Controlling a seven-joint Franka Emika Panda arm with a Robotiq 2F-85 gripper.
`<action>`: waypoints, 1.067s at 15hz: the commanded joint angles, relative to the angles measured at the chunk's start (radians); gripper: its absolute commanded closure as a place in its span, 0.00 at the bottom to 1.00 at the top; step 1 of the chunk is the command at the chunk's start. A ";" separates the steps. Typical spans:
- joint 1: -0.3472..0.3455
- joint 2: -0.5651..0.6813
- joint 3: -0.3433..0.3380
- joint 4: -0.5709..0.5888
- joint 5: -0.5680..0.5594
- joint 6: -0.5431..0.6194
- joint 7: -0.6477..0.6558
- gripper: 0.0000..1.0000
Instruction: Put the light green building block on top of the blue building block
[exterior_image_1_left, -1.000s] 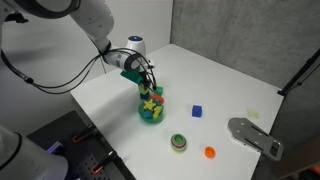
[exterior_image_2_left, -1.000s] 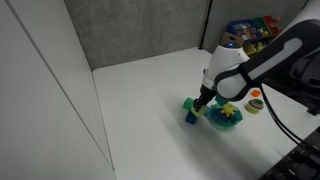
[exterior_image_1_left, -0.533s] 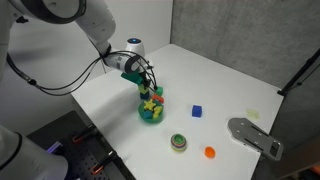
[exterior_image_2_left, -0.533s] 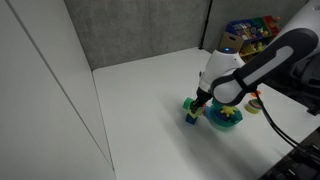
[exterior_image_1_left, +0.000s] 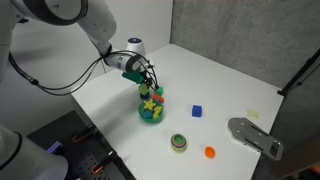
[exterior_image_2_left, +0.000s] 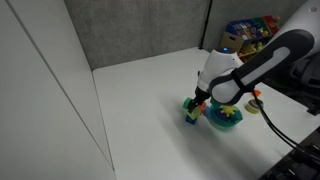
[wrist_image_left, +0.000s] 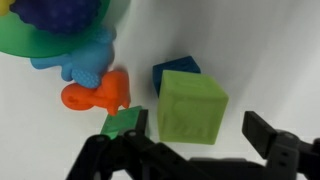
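Wrist view: the light green building block (wrist_image_left: 190, 108) lies between the two fingers (wrist_image_left: 268, 135) of the gripper (wrist_image_left: 195, 125); jaws spread, a strip of white worktop showing on each side of the block, so nothing is pinched at present.

The blue building block (wrist_image_left: 173, 72) lies directly beyond the green one, up-frame and slightly left, largely hidden by it; only one corner and part of two faces show. The green block looks larger, hence nearer the camera; judged to be over or on the blue one, though the wrist view alone cannot separate "on top" from "in front of".

In an exterior view the green block (exterior_image_2_left: 188, 104) appears directly above the blue one (exterior_image_2_left: 190, 118), at the gripper tip (exterior_image_2_left: 200, 100); this supports stacking, but it is small and partly masked by the wrist.

Surroundings: a teal bowl (wrist_image_left: 30, 45) heaped with toys sits just beside the pair; a small orange figure (wrist_image_left: 98, 93) lies between bowl and blue block, close to both. In an exterior view the bowl (exterior_image_2_left: 226, 118) stands towards the worktop's right edge, the blocks on its inboard side. In the remaining exterior view the gripper (exterior_image_1_left: 148, 85) hangs just beyond the bowl (exterior_image_1_left: 152, 110), and the green block can be made out at the fingers, the blue one below it.

Relation governing the next move: block centred in the open jaws, faces roughly square to the fingers; a straight vertical motion would suit, provided the fingers miss the orange figure.
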 joint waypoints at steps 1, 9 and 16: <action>-0.045 -0.052 0.030 -0.008 0.026 -0.051 -0.029 0.00; -0.114 -0.266 0.045 -0.043 0.106 -0.277 -0.020 0.00; -0.142 -0.542 -0.005 -0.112 0.099 -0.568 -0.029 0.00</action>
